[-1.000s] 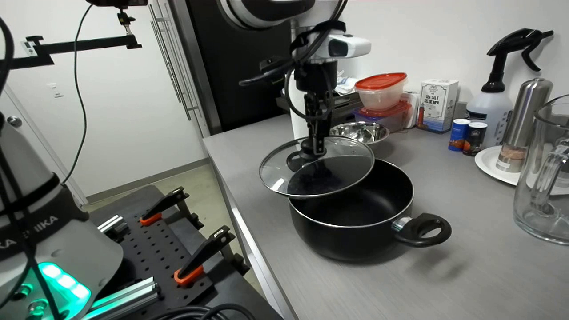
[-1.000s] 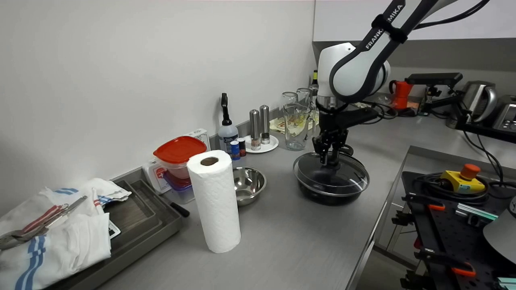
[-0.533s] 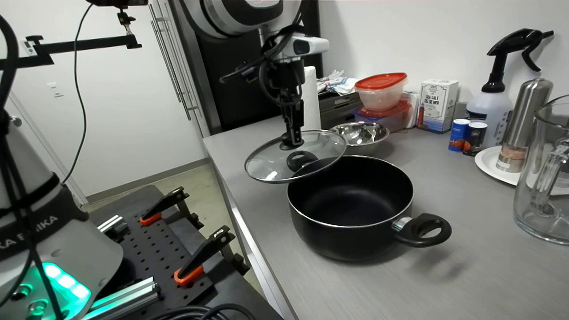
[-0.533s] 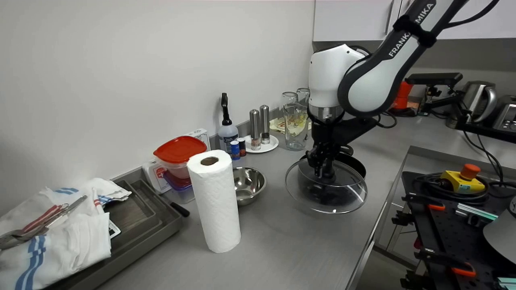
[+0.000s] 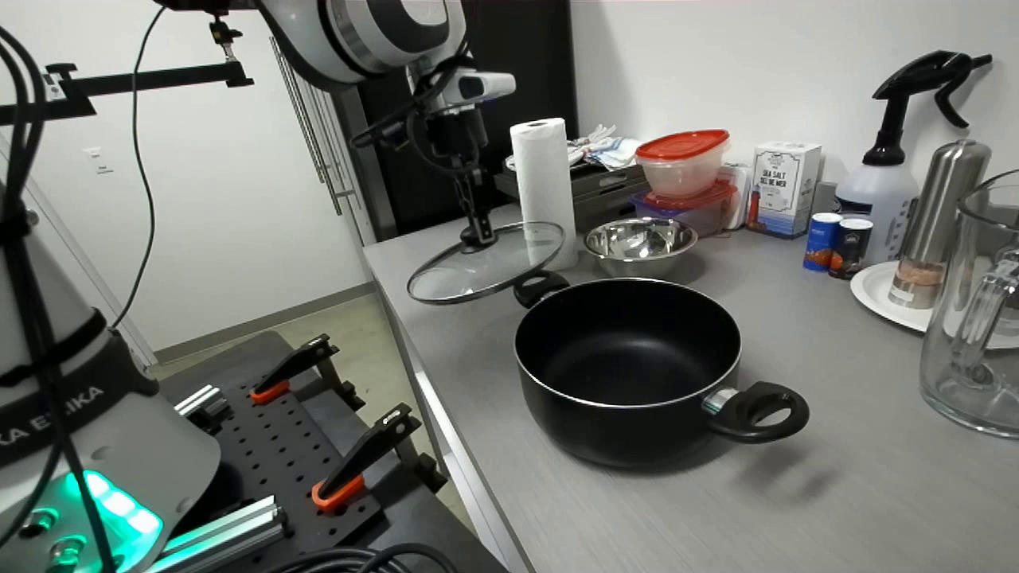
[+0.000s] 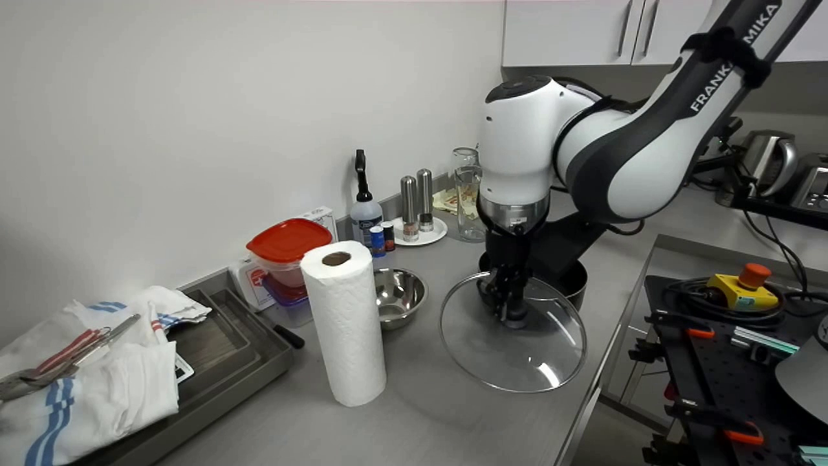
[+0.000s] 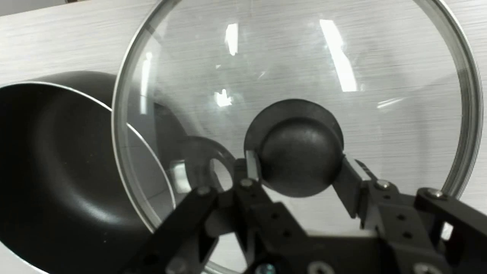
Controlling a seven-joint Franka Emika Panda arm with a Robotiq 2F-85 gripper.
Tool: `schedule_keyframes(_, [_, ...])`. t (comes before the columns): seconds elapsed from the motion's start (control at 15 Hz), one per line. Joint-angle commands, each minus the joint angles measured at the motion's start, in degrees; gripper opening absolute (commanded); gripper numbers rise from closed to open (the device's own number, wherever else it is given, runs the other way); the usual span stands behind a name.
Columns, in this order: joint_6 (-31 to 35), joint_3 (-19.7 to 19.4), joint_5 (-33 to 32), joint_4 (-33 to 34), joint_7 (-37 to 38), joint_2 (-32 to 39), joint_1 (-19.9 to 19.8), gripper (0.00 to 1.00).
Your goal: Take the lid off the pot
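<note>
The clear glass lid (image 5: 497,267) hangs above the counter beside the pot, a little tilted; it also shows in an exterior view (image 6: 546,353) and the wrist view (image 7: 399,76). My gripper (image 5: 480,237) is shut on the lid's black knob, with a finger on each side of it in the wrist view (image 7: 298,156). The black pot (image 5: 621,434) stands uncovered on the counter, its inside bare. In an exterior view the arm and lid partly hide the pot (image 6: 574,285). In the wrist view the lid's edge overlaps the pot (image 7: 49,171) and its near loop handle.
A paper towel roll (image 5: 544,191) and a steel bowl (image 5: 641,247) stand near the lid. A grey tray with towels (image 6: 239,362) lies farther along. A glass pitcher (image 5: 975,318) stands past the pot. The counter's front edge (image 6: 598,382) runs close to the lid.
My gripper has carried the lid off from over the pot, toward the paper towel roll's side. The lid has grown more tilted. The pot has stayed in place and its opening now shows fully.
</note>
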Motion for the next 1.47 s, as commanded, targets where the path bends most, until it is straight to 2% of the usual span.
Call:
schedule_keyframes(0.0, [-1.7, 2.03, -3.61, 2.25, 6.05, 0.84, 2.71, 0.25])
schedule_keyframes(0.47, [-0.55, 4.4, -3.37, 6.78, 7.13, 5.56, 6.01, 0.25])
schedule_keyframes(1.4, [6.44, -0.07, -1.12, 15.85, 2.63, 20.91, 7.69, 0.25])
